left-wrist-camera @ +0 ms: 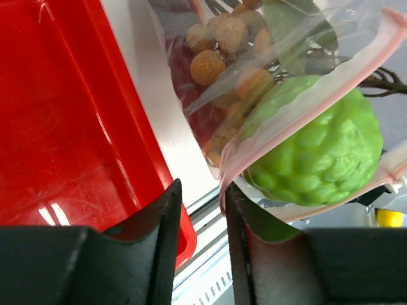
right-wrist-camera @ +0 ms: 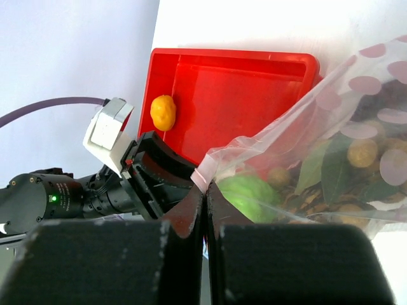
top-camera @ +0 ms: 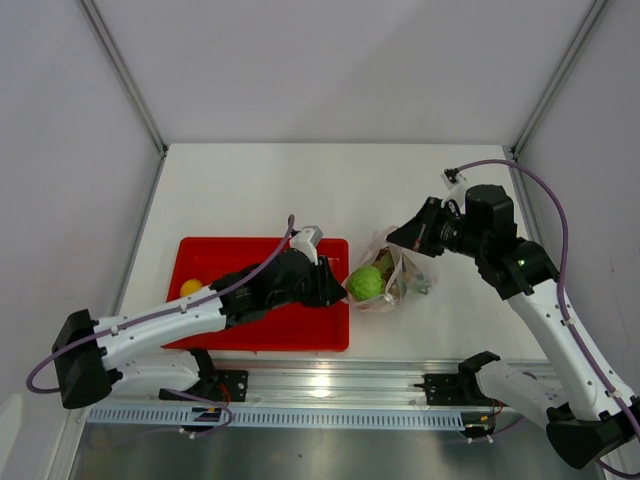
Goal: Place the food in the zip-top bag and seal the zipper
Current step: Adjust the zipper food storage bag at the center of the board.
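The zip-top bag lies just right of the red tray, its mouth toward the tray. The green ball sits in that mouth, half under the pinkish zipper strip. Tan balls, green leaves and a dark red piece are inside. The yellow-orange ball lies in the tray. My left gripper is open and empty, its right finger touching the strip. My right gripper is shut on the bag's mouth edge.
The red tray stands at the front left, holding only the yellow-orange ball. The metal rail runs along the near edge. White walls with metal posts close in the table on three sides.
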